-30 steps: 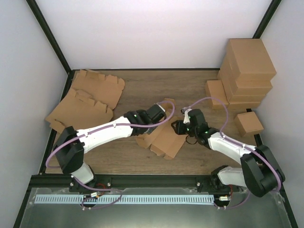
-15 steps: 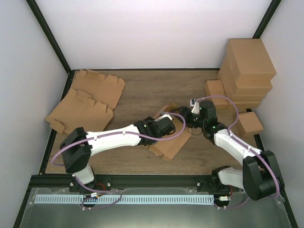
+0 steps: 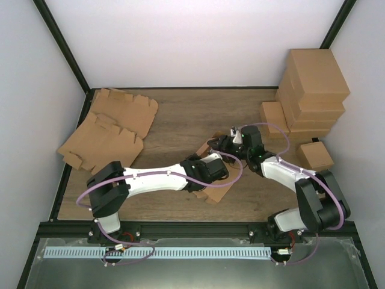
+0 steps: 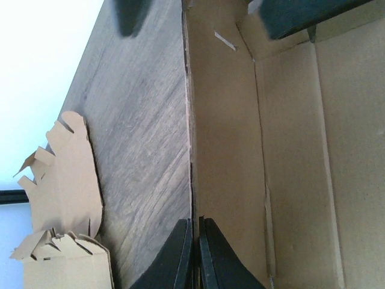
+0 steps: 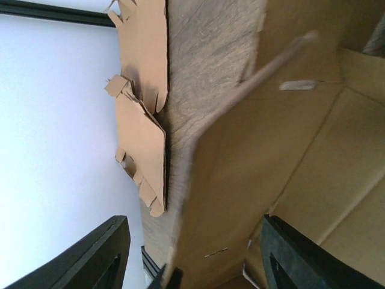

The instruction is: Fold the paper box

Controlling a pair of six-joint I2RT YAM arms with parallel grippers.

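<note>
The paper box (image 3: 220,191) lies at the table's middle, mostly under my left arm; it is a plain brown piece with a wall panel raised. In the left wrist view my left gripper (image 4: 195,223) is shut on the upper edge of that upright wall, with the box's creased inside (image 4: 289,150) to the right. From above, the left gripper (image 3: 212,161) sits over the box's left part. My right gripper (image 3: 218,144) meets it from the back right. Its fingers (image 5: 99,259) stand wide open, and the raised panel (image 5: 240,150) runs between them without touching either.
Flat cardboard blanks (image 3: 114,126) lie piled at the back left, also seen as blanks (image 5: 144,120) from the right wrist. Finished brown boxes (image 3: 313,90) are stacked at the back right, with a small one (image 3: 316,156) in front. White walls enclose the table.
My left arm has stretched further right and nearer, taking the box with it. My right gripper has opened and swung up and left to the box's back edge.
</note>
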